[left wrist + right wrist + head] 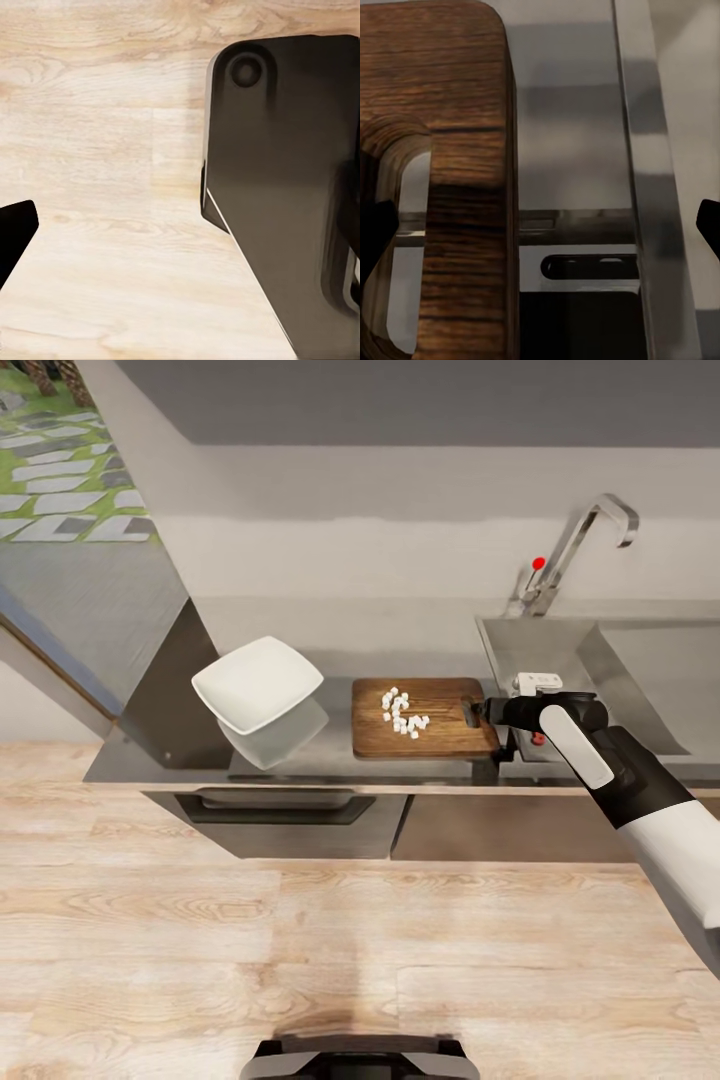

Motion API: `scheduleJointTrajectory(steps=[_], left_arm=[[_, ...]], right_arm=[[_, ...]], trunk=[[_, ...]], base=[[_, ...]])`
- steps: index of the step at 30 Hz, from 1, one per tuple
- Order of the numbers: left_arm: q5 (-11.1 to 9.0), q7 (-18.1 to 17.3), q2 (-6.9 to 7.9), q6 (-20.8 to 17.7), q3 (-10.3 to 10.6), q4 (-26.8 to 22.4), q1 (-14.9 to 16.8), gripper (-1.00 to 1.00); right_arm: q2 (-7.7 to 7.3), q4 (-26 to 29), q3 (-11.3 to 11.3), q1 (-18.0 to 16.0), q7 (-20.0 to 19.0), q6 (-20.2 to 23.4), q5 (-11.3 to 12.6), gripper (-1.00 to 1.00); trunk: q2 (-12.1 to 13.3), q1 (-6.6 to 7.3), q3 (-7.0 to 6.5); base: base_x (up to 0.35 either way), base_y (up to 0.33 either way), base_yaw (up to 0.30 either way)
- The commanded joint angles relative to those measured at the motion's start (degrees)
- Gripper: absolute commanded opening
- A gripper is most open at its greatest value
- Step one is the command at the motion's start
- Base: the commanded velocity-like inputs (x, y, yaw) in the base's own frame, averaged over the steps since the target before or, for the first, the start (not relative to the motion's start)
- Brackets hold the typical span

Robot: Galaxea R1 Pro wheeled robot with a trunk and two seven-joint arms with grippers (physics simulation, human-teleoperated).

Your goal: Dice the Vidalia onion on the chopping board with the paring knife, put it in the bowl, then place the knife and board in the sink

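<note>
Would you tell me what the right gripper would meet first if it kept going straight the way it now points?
Probably the chopping board: the right gripper points leftward at its handle end, already at the edge. Beyond lie the diced onion, though the gripper's height over them is unclear.

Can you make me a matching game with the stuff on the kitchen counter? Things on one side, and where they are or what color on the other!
Things:
1. bowl
2. onion bits
3. tap
4. right pincer

Places or colors:
A. behind the sink
B. at the board's right end
C. white, left of the board
D. small white cubes on the board

Pairs: 1-C, 2-D, 3-A, 4-B
</note>
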State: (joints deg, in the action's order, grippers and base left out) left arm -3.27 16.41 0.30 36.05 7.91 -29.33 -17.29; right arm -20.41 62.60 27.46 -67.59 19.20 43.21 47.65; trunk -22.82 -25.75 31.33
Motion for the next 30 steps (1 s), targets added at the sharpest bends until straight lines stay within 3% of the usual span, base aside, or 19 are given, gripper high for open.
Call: scheduleJointTrajectory(steps=[1,30], left_arm=[[-0.3,0.3,0.05,0.1,0.4,-0.1,0.0,1.00],[-0.3,0.3,0.05,0.1,0.4,0.3,0.0,1.00]], right_arm=[[-0.07,0.1,0.2,-0.1,0.6,0.0,0.6,1.00],[-0.07,0.1,0.2,-0.1,0.6,0.0,0.6,1.00]], trunk=[[-0.1,-0.03,0.13],[-0.1,-0.03,0.57]], base=[[0.000,0.000,0.000],[0.000,0.010,0.000]])
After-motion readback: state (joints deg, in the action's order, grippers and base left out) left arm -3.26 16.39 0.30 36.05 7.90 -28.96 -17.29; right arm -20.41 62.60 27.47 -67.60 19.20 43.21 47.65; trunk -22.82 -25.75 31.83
